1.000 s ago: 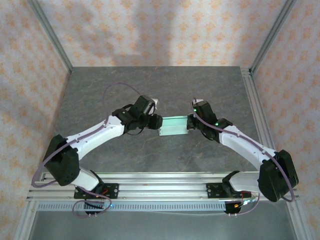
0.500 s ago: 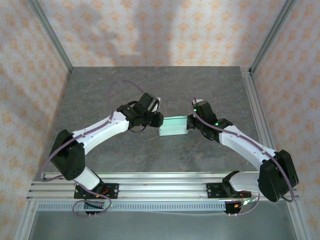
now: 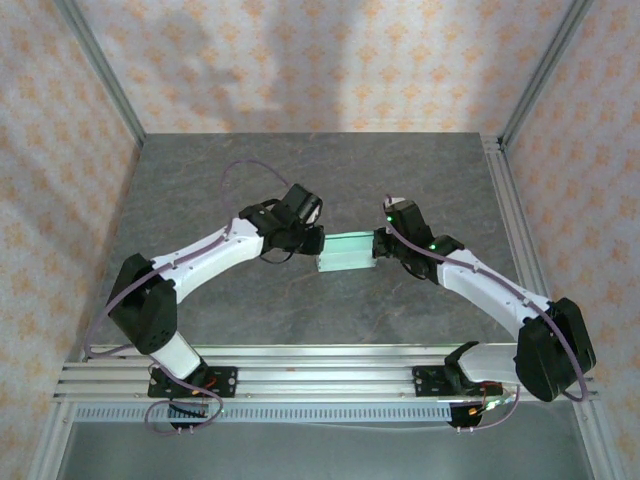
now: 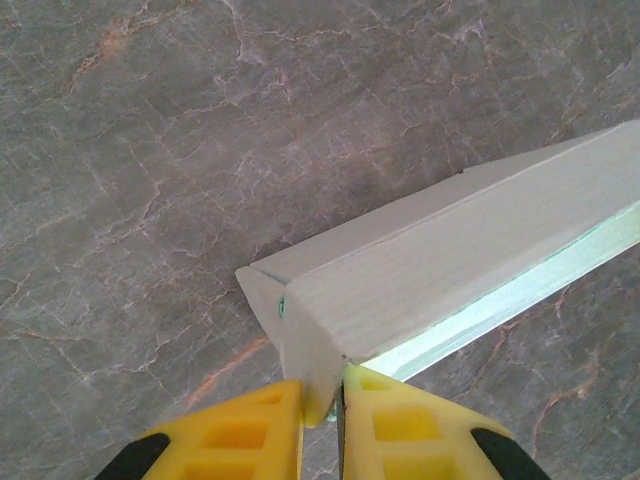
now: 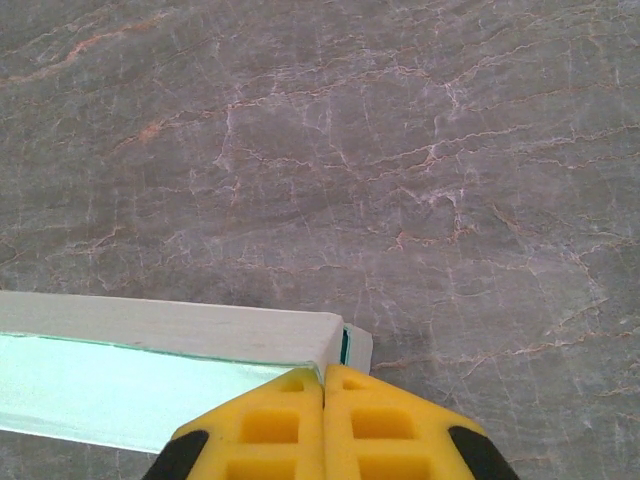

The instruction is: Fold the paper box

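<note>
The paper box (image 3: 345,252) is a pale mint card, folded into a long shallow tray, and it sits at the table's middle between my two grippers. My left gripper (image 3: 316,243) is at its left end. In the left wrist view the yellow fingers (image 4: 250,430) pinch the box's upright end panel (image 4: 310,345), and the long side wall (image 4: 450,270) runs away to the right. My right gripper (image 3: 377,247) is at the box's right end. There its fingertips (image 5: 323,385) are pressed together on the thin corner of the box (image 5: 150,330), beside a small end tab (image 5: 357,347).
The grey marbled tabletop (image 3: 300,170) stretches around the box on all sides. An aluminium frame rail (image 3: 510,220) runs along the right edge, and patterned walls close in the back and sides.
My left gripper has shifted slightly right onto the box's left end, and its jaws have narrowed onto the end panel. The right arm and the box have stayed put.
</note>
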Robot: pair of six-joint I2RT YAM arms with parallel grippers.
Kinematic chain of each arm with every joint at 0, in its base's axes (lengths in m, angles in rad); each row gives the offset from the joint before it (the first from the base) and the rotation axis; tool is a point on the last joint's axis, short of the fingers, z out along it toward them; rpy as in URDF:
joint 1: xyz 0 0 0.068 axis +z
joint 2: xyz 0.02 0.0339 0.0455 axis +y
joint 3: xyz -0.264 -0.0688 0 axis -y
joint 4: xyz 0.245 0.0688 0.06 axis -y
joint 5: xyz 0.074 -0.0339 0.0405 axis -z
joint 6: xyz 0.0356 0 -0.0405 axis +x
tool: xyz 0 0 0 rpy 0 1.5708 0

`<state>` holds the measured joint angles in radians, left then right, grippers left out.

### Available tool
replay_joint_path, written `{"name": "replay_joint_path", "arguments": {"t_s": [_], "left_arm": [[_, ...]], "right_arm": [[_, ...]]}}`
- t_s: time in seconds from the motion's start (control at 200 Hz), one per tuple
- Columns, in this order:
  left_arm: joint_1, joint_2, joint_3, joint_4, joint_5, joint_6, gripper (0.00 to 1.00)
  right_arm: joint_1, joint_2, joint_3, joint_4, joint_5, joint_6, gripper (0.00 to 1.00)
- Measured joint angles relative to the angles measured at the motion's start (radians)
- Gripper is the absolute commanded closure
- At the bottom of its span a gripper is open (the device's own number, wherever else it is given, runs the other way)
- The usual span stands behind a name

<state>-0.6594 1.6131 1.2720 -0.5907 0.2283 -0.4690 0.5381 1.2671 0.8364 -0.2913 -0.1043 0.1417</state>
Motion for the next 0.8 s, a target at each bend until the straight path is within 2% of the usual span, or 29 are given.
{"name": "replay_joint_path", "arguments": {"t_s": [0.395,0.801], "left_arm": [[0.0,0.033,0.039,-0.051,0.031,-0.135,0.84],[0.0,0.059,0.089,-0.105,0.042,-0.196,0.87]], "right_arm": [[0.0,0.0,0.0,0.0,0.0,0.0,1.0],[0.001,0.001,0.0,0.0,0.001,0.0,1.0]]}}
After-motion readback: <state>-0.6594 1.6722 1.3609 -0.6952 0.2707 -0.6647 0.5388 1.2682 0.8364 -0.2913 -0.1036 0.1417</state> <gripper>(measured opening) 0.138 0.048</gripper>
